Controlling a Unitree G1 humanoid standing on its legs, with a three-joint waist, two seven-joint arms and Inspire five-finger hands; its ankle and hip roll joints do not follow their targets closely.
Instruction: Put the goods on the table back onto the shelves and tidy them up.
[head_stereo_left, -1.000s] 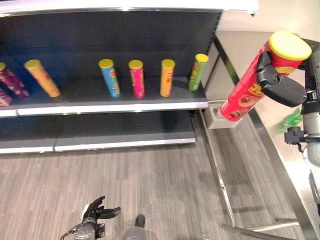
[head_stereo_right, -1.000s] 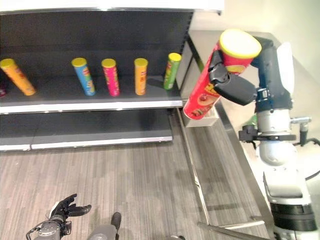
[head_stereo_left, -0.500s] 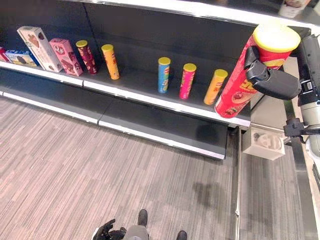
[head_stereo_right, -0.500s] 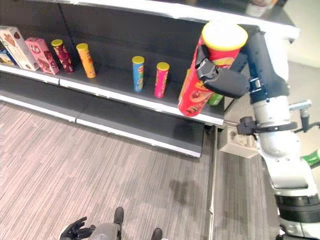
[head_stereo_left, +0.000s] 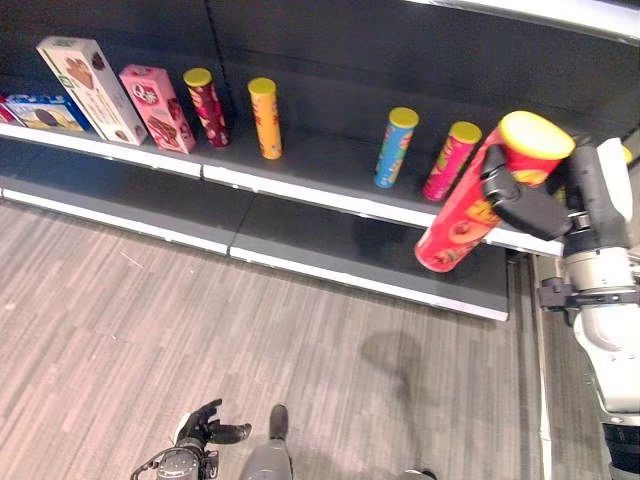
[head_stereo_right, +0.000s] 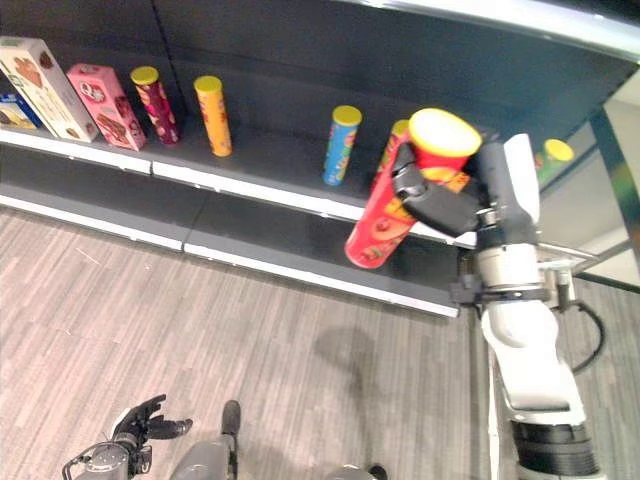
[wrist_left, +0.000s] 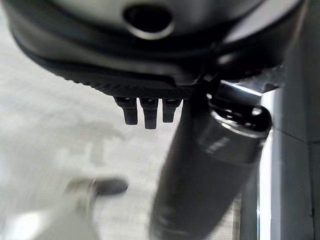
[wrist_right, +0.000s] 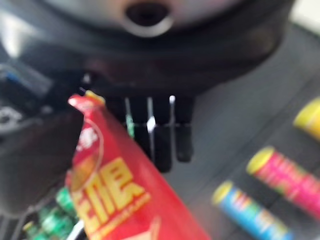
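Observation:
My right hand (head_stereo_left: 522, 206) is shut on a tall red can (head_stereo_left: 468, 212) with a yellow lid. It holds the can tilted, lid uppermost, in the air in front of the right part of the dark shelf (head_stereo_left: 300, 190). The right wrist view shows the red can (wrist_right: 125, 200) close against the hand. Standing on the shelf are a dark red can (head_stereo_left: 207, 106), an orange can (head_stereo_left: 265, 118), a blue can (head_stereo_left: 393, 147) and a pink can (head_stereo_left: 450, 160). My left hand (head_stereo_left: 205, 428) hangs low near the floor, its fingers (wrist_left: 145, 110) relaxed and holding nothing.
A white box (head_stereo_left: 85, 75), a pink box (head_stereo_left: 158, 107) and a flat blue box (head_stereo_left: 40, 112) stand at the shelf's left. A green can (head_stereo_right: 550, 158) shows behind my right arm. A lower shelf board (head_stereo_left: 330, 245) juts out below. Wood-look floor (head_stereo_left: 250, 340) lies in front.
The whole view has swung and shifted, so more of the shelf's left side shows. The red can stays in my right hand and now sits lower, before the shelf's right part.

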